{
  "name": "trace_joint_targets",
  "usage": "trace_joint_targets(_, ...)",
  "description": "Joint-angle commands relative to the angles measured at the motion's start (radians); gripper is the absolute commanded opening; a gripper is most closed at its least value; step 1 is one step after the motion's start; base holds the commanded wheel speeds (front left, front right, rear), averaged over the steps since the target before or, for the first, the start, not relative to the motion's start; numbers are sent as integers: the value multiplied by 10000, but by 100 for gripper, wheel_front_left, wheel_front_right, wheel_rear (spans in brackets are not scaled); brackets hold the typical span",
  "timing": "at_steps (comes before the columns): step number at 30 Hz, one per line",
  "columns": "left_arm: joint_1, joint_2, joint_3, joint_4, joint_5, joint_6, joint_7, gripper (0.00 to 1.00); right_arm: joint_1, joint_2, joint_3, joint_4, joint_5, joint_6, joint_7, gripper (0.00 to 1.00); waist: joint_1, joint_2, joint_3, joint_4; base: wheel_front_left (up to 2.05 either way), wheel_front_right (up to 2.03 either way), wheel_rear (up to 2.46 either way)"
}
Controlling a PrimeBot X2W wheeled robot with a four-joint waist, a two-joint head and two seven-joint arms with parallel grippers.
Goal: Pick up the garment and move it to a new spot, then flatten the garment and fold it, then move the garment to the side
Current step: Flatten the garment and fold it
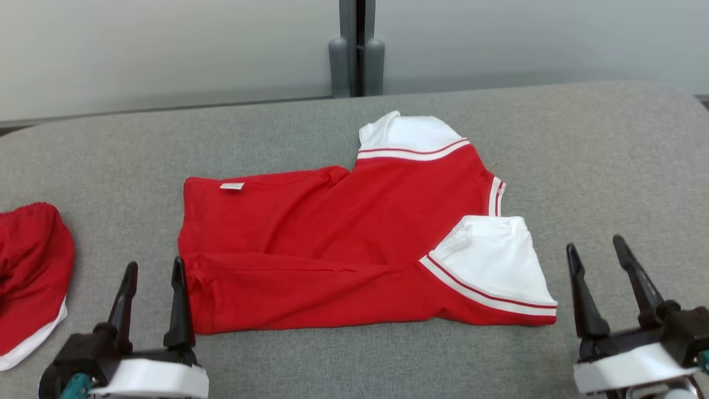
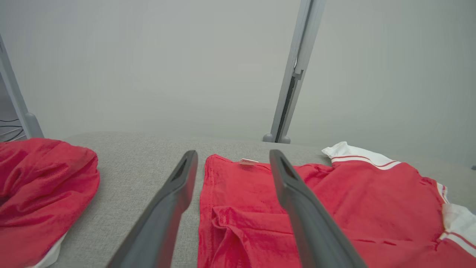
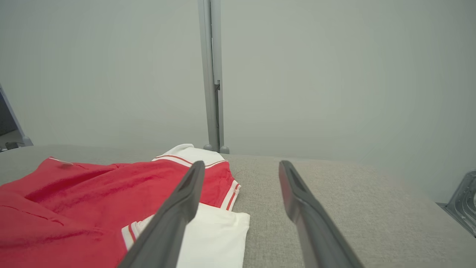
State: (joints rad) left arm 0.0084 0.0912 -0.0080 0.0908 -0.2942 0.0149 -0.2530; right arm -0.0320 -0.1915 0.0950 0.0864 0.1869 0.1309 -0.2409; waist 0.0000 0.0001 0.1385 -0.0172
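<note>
Left gripper [image 1: 155,265] is hovering at the near left corner of the garment [image 1: 354,244], its two dark fingers spread wide and pinching nothing. In the left wrist view, one finger is sitting over bare table and the other over red cloth. Right gripper [image 1: 594,244] is hovering near the other end, just to the right of the near white sleeve [image 1: 493,260] without touching it, and its fingers are also spread and empty. The garment, a red shirt with white striped sleeves, is lying across the middle of the grey padded table [image 1: 609,166], its hem pointing to the robot's left and its collar end to the right. It is mostly flat, though the near long edge is looking doubled over and a crease is running through the body, so it seems partway through flattening and folding. With one gripper at each end of that near edge, they are probably lining up to take both ends together so the cloth lifts evenly. A second red garment [image 1: 27,260] is lying bunched at the table's left edge, apart from the shirt.
</note>
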Motion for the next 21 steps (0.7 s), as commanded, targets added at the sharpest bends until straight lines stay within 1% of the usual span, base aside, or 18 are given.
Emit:
trace_joint_targets(1,285,127,-44,-69,134,66,-36,100,328,25,-40,-193,-37,-3,155,100,0,-1,-350,-81,0,0,0)
trace_joint_targets(4,638,183,-127,-102,222,68,14,100,765,105,-82,-499,-32,-3,366,100,0,-1,-554,-107,0,0,0)
trace_joint_targets(11,862,256,-215,-180,214,109,153,100,1098,191,-130,-901,65,-3,649,100,0,-1,-637,-90,0,0,0)
trace_joint_targets(21,740,356,-318,-27,149,108,272,100,1149,261,-102,-877,158,-3,752,100,0,-1,-756,-99,0,0,0)
